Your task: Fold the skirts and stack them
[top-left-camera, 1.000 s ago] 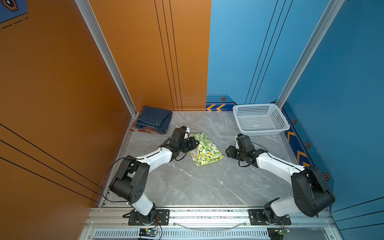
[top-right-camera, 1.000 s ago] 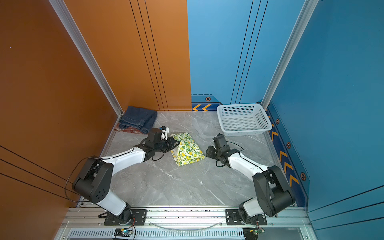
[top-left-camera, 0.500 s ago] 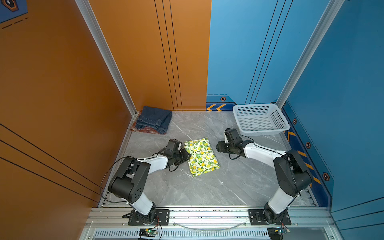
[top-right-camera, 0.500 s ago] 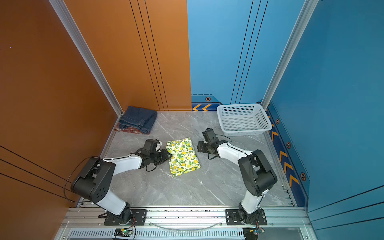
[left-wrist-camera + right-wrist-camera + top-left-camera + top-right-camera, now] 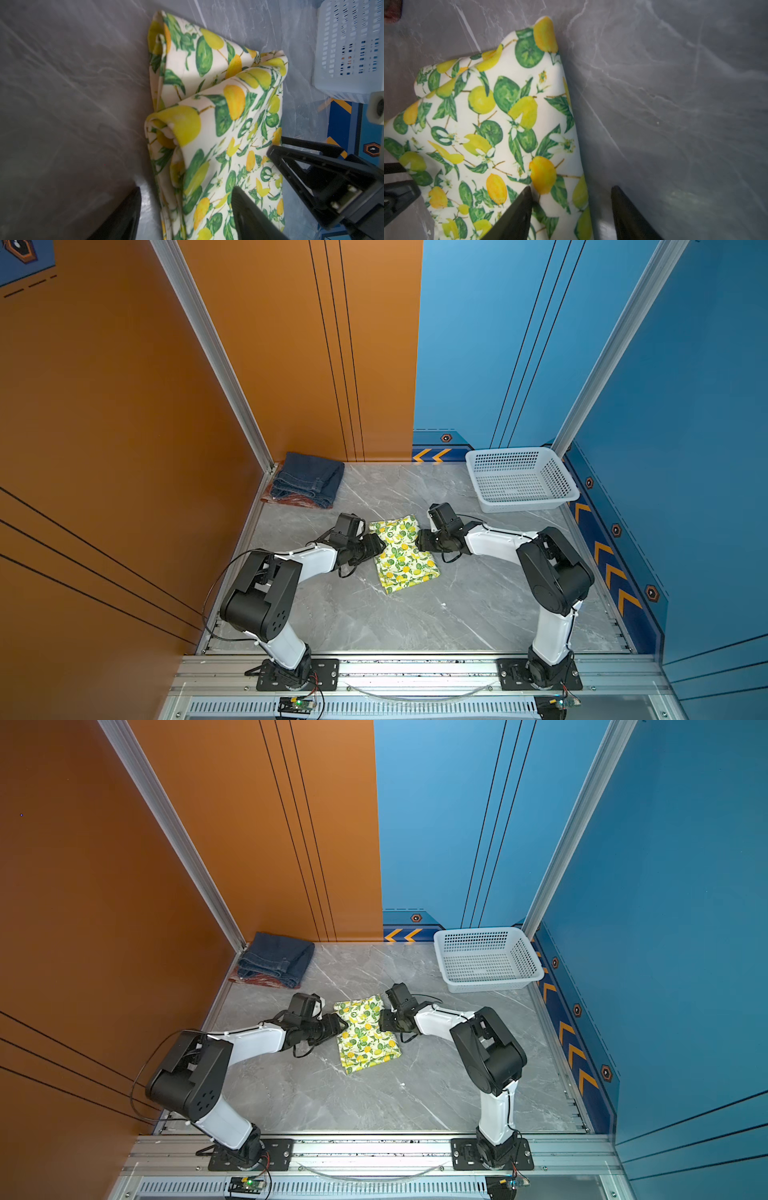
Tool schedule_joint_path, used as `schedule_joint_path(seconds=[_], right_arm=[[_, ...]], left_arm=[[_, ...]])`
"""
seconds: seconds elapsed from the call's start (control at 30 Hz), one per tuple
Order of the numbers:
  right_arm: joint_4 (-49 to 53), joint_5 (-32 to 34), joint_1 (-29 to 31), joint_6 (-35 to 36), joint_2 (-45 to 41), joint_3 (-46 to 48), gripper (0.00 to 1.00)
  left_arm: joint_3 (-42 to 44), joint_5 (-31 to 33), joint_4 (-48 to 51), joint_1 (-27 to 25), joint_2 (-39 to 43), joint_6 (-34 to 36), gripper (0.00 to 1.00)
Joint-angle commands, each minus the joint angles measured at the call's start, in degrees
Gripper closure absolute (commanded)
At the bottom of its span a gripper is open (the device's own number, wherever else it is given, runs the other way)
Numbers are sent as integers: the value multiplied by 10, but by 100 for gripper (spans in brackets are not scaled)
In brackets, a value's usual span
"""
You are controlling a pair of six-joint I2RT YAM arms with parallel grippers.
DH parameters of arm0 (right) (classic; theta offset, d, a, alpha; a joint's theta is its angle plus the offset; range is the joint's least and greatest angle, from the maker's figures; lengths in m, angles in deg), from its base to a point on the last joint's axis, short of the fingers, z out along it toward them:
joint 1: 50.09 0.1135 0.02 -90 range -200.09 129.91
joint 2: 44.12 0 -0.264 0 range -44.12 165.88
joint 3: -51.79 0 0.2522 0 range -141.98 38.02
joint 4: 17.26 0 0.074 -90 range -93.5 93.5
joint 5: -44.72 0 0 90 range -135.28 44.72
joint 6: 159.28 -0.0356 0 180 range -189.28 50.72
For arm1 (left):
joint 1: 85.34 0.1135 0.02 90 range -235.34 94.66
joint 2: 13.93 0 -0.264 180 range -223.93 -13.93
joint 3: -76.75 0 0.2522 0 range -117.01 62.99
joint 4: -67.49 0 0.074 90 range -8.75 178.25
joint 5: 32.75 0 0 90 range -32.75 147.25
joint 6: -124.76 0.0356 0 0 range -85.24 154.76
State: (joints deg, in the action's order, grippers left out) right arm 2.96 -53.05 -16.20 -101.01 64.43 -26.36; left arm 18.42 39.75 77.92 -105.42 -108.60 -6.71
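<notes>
The lemon-print skirt (image 5: 404, 558) (image 5: 366, 1038) lies folded on the grey table, mid-floor in both top views. My left gripper (image 5: 380, 545) (image 5: 185, 207) is open at its left edge, one finger over the cloth (image 5: 247, 209) and one beside it above the table. My right gripper (image 5: 419, 540) (image 5: 571, 207) is open at the opposite edge, straddling the fold in the same way. The skirt (image 5: 218, 124) (image 5: 500, 128) rests loose between them. The denim skirt (image 5: 311, 479) sits folded on the red plaid skirt (image 5: 291, 502) in the back left corner.
A white perforated basket (image 5: 521, 489) (image 5: 486, 965) stands at the back right by the blue wall. Orange wall panels close the left side. The arm bases are bolted to the metal rail (image 5: 415, 668) along the front edge.
My left gripper has opened and let go of the lemon skirt, which now lies flat and folded. My right gripper has swung in to the skirt's right edge.
</notes>
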Motion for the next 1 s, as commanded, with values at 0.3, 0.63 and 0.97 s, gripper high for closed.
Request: schedule_joint_path(seconds=[0.3, 0.63, 0.97], right_arm=[[-41, -13, 20, -61, 8, 25, 50], [-66, -38, 16, -133, 14, 47, 58], [-85, -48, 7, -142, 7, 58, 59]], left_arm=[[-18, 40, 172, -42, -84, 20, 20], [15, -30, 65, -53, -132, -37, 23], [18, -54, -5, -35, -99, -53, 85]])
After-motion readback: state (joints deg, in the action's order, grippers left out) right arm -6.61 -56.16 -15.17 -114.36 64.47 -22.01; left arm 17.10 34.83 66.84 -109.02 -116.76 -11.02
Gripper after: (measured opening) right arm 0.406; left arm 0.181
